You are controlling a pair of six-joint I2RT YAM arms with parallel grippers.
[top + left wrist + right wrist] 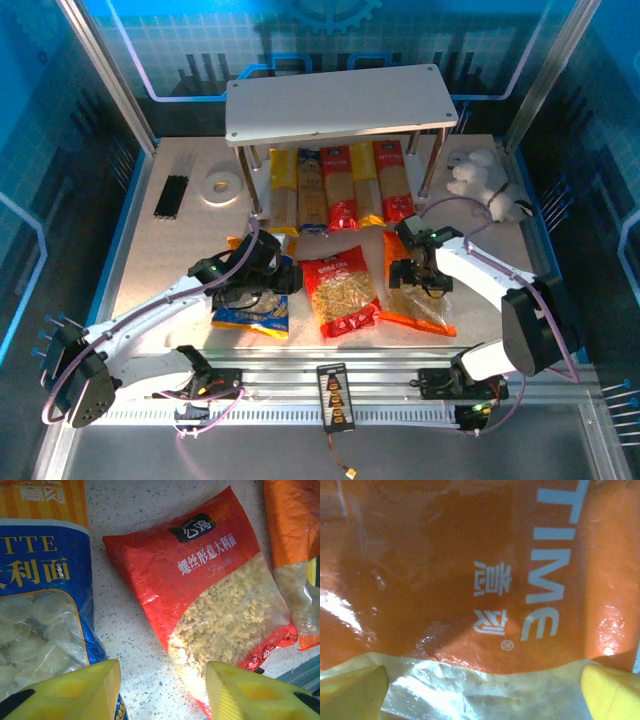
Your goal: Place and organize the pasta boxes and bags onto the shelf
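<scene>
left gripper (160,687) spread partway above blue bag (45,605) and red bag (210,595); right gripper (482,687) spread wide over orange bag (445,580).

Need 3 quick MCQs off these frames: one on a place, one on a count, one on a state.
1. Where does the red bag lie?
A. On the shelf's top board
B. On the table, between the blue-yellow bag and the orange bag
C. Clamped in the left gripper

2. How many long packs lie under the shelf's top board?
A. Three
B. Seven
C. Five

3. How is the right gripper?
A. Open, just above the orange bag
B. Shut on the red bag
C. Shut, over the plush toy

Key:
1 B: the red bag lies flat on the table, with the blue-yellow bag on one side and the orange bag on the other.
2 C: five long packs lie side by side under the top board.
3 A: the right gripper has its fingers spread wide, with orange film between them.
</scene>
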